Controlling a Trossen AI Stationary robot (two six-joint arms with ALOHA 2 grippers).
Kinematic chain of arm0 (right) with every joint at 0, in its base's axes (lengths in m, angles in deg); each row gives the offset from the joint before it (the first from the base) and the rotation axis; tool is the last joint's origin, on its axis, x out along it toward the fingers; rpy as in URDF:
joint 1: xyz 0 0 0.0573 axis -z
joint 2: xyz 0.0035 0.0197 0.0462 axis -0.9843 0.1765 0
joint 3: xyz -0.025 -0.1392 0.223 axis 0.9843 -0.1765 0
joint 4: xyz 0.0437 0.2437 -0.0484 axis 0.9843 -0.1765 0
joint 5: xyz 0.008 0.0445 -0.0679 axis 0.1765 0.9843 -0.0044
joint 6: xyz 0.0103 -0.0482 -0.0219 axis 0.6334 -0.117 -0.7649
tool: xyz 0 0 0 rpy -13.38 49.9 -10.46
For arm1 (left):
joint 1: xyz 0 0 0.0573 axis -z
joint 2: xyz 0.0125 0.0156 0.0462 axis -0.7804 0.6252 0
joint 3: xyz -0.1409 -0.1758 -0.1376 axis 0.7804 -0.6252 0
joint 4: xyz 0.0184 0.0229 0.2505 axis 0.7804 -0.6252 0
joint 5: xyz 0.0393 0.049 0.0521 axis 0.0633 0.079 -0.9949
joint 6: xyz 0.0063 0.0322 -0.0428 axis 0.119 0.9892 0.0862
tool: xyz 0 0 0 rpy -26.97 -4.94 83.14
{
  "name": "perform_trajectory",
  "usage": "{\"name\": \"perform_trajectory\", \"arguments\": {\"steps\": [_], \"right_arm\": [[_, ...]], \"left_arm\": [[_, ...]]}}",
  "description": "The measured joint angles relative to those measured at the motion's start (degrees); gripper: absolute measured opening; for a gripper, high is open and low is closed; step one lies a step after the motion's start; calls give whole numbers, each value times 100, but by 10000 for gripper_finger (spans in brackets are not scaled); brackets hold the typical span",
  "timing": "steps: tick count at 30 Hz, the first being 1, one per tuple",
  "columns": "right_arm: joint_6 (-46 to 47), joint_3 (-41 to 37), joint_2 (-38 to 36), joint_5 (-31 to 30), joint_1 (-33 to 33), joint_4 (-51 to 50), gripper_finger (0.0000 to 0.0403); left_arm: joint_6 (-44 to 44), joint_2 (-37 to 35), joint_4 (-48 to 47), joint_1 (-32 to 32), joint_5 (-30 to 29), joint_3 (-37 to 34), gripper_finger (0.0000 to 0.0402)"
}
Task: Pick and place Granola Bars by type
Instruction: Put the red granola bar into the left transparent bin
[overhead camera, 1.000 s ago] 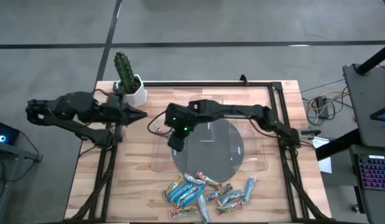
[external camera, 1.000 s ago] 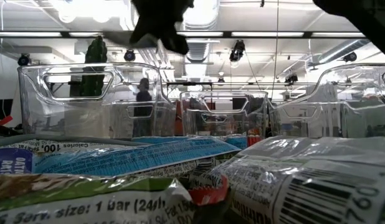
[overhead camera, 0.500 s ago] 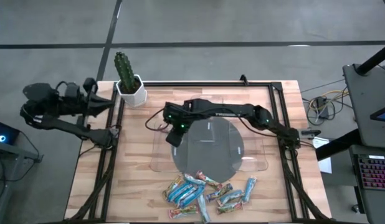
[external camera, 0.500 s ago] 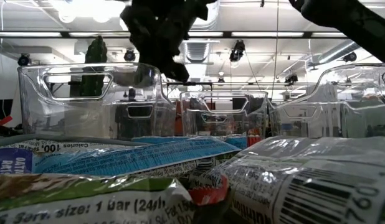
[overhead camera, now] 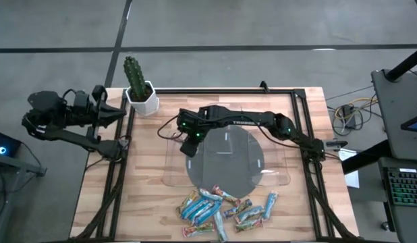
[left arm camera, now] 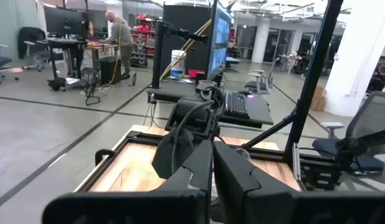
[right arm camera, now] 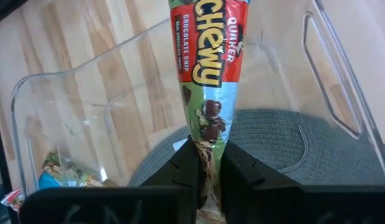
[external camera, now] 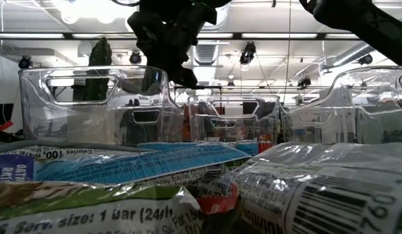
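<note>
My right hand (right arm camera: 205, 163) is pinched on one bar (right arm camera: 208, 68), a red-topped chocolate chip one, and it hangs over the left clear tray (right arm camera: 68, 106) at centre-left of the high view, the round grey mat (overhead camera: 239, 162) just beside. The other bars (overhead camera: 222, 206) sit heaped at the bench's (overhead camera: 148, 196) lower middle, right next to the tray. My left hand (left arm camera: 211, 163) is closed on nothing, parked off the bench's upper left, near the cactus (overhead camera: 135, 77). Now the risk, as I judge it: I only have the bar by its tail end, so it could swing or slip as the fingers ease. Let go while it dangles near the tray wall and it may clip the rim and fall on the bench. No bar lies in this tray yet, so there is no other type in it to spoil the sort.
</note>
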Motion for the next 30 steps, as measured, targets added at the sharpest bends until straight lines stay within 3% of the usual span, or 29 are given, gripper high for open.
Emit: {"name": "perform_trajectory", "arguments": {"steps": [8, 14, 24, 30], "right_arm": [[13, 0, 0, -92, 15, -14, 98], [39, 43, -16, -91, 9, -48, 119], [59, 45, -1157, -164, -198, 83, 105], [-20, 44, -2009, -1001, -899, 378, 94]], "left_arm": [[0, -4, 4, 0, -3, 0, 0], [0, -4, 4, 0, -4, 0, 0], [-2, -2, 2, 0, -6, 0, 0], [6, 2, 4, 0, -7, 0, 0]]}}
